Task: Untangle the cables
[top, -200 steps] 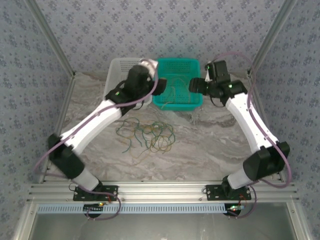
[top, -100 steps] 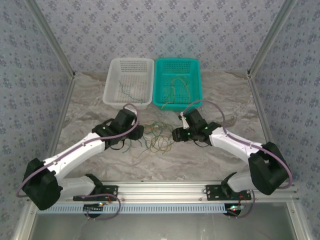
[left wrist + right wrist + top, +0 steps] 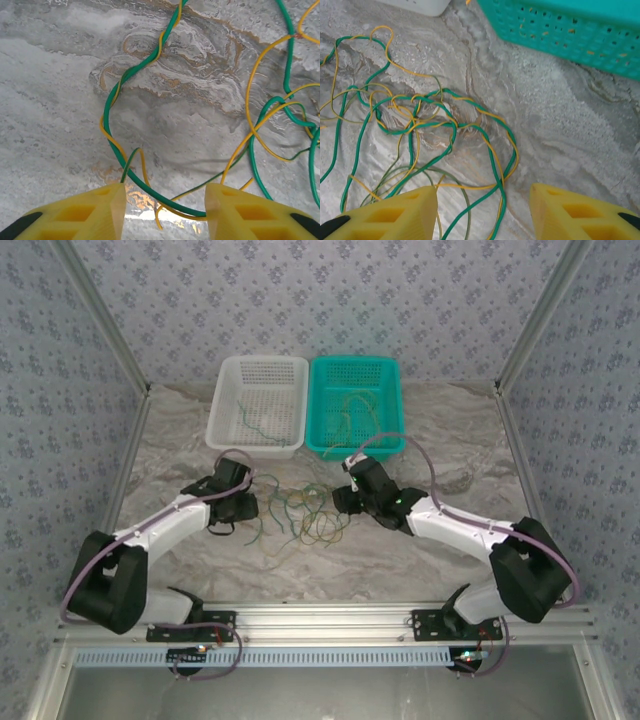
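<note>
"Where are the cables (image 3: 300, 515)?"

"Heaped just in front of the teal basket (image 3: 355, 453), with a few strands inside it."

"And the pincers?"

"The left gripper (image 3: 165, 202) and right gripper (image 3: 484, 200) flank the heap, both released, jaws apart over the strands."

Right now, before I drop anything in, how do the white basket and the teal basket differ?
Colour: the white basket is white, the teal basket blue-green.
Place: the white basket sits to the left of the teal basket.
Contents: the white basket holds few cables, faint and greenish; the teal basket holds more, mostly yellowish.
Both are perforated rectangular baskets of like size, upright and side by side.
</note>
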Available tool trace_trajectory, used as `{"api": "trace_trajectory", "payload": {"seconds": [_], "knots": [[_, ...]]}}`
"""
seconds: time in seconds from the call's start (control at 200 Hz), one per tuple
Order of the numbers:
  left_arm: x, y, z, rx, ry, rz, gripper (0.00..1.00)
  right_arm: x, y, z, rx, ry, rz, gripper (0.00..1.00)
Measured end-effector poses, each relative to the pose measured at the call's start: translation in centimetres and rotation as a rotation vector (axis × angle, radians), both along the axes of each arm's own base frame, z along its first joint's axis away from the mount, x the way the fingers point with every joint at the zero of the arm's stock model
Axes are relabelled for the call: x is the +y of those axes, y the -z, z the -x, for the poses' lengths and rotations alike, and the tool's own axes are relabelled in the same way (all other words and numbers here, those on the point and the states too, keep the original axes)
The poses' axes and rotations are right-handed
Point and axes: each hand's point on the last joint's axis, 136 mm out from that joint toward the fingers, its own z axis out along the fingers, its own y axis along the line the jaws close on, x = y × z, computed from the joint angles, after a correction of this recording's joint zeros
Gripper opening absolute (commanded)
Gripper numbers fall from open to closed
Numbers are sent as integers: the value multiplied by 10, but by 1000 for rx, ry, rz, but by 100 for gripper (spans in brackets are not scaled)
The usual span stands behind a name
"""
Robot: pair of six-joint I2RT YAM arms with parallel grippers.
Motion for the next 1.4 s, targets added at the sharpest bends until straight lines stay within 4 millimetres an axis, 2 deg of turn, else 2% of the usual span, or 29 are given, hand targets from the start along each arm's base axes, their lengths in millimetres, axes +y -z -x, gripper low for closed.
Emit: {"api": "trace_trajectory", "payload": {"seconds": [0.055,0.125,0.255,0.29,0.42,0.49,0.515,0.825,1.054,1.139,1.229,1.319,1.399], "knots": [[-1,4,-2,5,2,2,41,2,-4,-3,-17,2,5,53],[-4,9,-5,7,5,9,29,3,-8,-6,-32,4,3,53],[-7,16,-9,9,8,14,25,5,-8,-8,-38,8,6,53],[-7,16,-9,6,9,15,20,6,-7,-8,-37,7,10,53],[-7,14,-12,-9,19,11,13,9,-2,-6,-31,-1,22,53],[-6,10,-12,-23,19,6,0,10,-2,-6,-36,-3,27,53],[-5,7,-12,-31,21,3,0,10,-3,-7,-38,-3,30,53],[12,-48,-8,-176,-15,2,0,18,-17,-9,-89,-14,46,53],[13,-106,-2,-362,24,59,0,22,-39,-11,-137,-17,21,52],[11,-129,2,-439,50,90,0,22,-58,-10,-171,-17,-19,52],[7,-151,7,-516,88,131,0,23,-86,-7,-221,-33,-98,53],[-5,-171,11,-597,155,202,0,21,-116,-3,-273,-64,-205,54],[-18,-183,15,-650,211,272,0,10,-137,-3,-302,-73,-310,55]]}}
